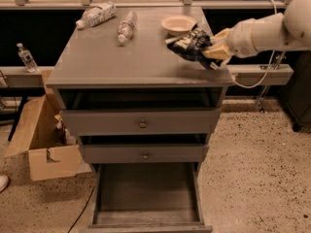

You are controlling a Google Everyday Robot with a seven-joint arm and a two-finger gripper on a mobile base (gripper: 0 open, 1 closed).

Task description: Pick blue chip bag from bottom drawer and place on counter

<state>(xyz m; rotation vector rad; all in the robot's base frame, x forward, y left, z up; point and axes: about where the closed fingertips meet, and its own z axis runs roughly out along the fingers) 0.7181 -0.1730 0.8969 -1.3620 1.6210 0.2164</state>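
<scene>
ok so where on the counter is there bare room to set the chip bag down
The gripper holds the blue chip bag above the right side of the counter. Bare: the whole front half, left edge to below the bag. Crowded: the back, with two lying bottles and the bowl.

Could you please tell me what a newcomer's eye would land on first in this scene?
The white arm reaching in from the right stands out, its gripper holding the blue chip bag just over the counter's right rear part, beside a small bowl. Next comes the bottom drawer, pulled wide open below. Two clear bottles lie at the counter's back left.
</scene>
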